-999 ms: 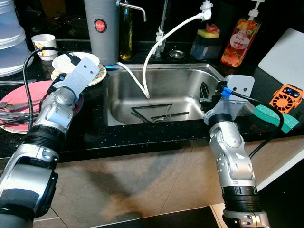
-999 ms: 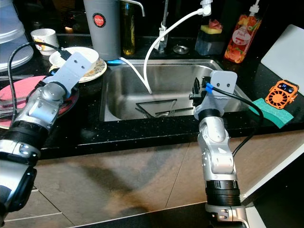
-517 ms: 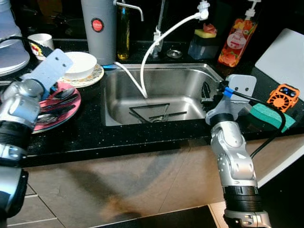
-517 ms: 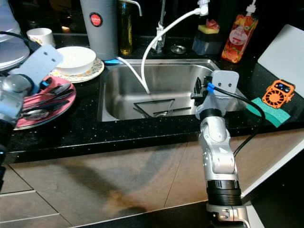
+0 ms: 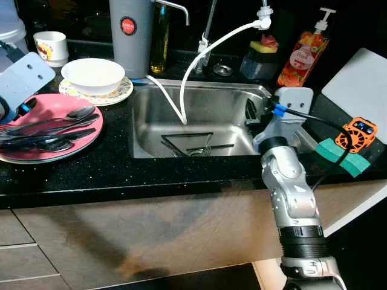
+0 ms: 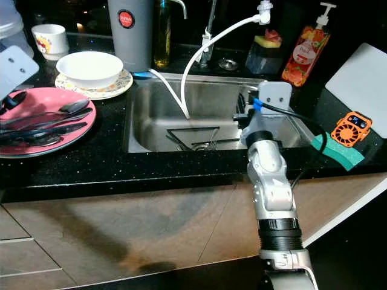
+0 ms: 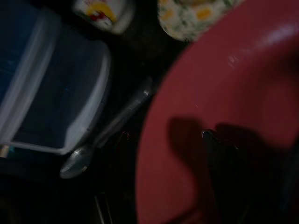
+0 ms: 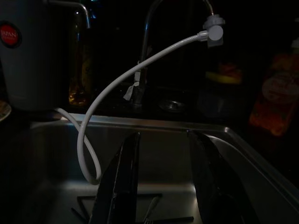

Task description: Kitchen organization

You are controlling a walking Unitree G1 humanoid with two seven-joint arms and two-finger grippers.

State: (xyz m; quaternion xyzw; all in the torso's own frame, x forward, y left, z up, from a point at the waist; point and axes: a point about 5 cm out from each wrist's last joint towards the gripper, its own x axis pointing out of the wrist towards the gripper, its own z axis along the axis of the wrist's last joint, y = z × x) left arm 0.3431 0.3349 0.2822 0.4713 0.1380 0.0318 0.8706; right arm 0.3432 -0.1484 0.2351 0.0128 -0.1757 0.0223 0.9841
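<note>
The left gripper's [image 5: 11, 90] pale wrist plate sits at the far left edge of the counter, right over the far-left rim of the pink plate [image 5: 60, 109]; whether its fingers are apart or together cannot be told, since the left wrist view gives only a dark blurred shape over the plate's red surface. The plate is round, glossy and shallow, and carries a bundle of dark spoons [image 5: 51, 127] lying lengthwise, bowls toward the sink. Beyond that gripper, toward the wall, stands a white bowl [image 5: 93, 74] on a patterned saucer [image 5: 115, 95], with a small printed cup [image 5: 49, 47] further back and a tall grey tumbler [image 5: 130, 36] beside the bowl. A loose spoon [image 7: 107, 133] lies on the black counter between the plate and a pale plastic container [image 7: 56, 98].

The black counter [image 5: 121, 169] leaves a bare strip between the plate's edge and the steel sink [image 5: 217, 103]. A white hose [image 5: 205, 57] loops from the tap down into the basin, where loose cutlery lies on the bottom.

The right gripper [image 8: 163, 182] hangs over the sink's right-hand part, its two black fingers [image 8: 122, 177] parted with open basin between them, gripping nothing. Out past this gripper's right lie a green sponge [image 5: 344, 158], an orange mini fan [image 5: 358, 132] and a white board [image 5: 357, 84]; behind it stands an orange soap bottle [image 5: 300, 54].
</note>
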